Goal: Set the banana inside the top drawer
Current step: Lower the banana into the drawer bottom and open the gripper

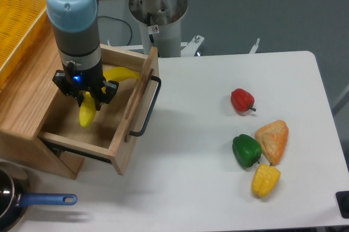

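Observation:
The bright-yellow banana (87, 113) lies inside the open top drawer (131, 134), one end curving out toward the drawer's far right corner. My gripper (86, 100) reaches down into the drawer and its dark fingers stand on both sides of the banana's middle, shut on it. The gripper body hides the banana's middle. The drawer's front panel with its black bar handle (148, 107) points toward the table's middle.
A yellow mesh basket (19, 22) sits on the wooden cabinet at the back left. A red pepper (242, 101), a green pepper (246, 150), an orange wedge (274, 140) and a yellow pepper (265, 181) lie at the right. A blue-handled pan (32, 202) is at the front left.

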Controlling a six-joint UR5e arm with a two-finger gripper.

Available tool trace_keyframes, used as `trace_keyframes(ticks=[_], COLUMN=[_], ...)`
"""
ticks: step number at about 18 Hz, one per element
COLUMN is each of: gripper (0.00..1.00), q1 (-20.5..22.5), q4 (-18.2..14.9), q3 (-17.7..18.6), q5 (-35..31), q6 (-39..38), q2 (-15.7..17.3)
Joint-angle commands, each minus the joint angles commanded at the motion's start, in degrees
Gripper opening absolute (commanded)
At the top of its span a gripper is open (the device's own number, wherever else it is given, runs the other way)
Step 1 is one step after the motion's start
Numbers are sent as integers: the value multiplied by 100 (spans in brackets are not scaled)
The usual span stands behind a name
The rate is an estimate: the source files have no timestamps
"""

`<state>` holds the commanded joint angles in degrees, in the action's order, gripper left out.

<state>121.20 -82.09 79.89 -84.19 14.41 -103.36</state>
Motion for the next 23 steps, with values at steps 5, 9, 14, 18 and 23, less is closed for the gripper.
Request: trace_keyframes(ticks=[5, 9, 14, 18, 23], gripper=[37, 37, 38, 38, 42], q1=[0, -9, -26, -70, -88], q4=[0, 0, 0, 0, 79], q3=[17, 35, 114, 123, 132], q5=[0, 8, 17, 17, 17], q6=[18, 18, 18, 18, 18], q2=[0, -44, -88, -79, -79])
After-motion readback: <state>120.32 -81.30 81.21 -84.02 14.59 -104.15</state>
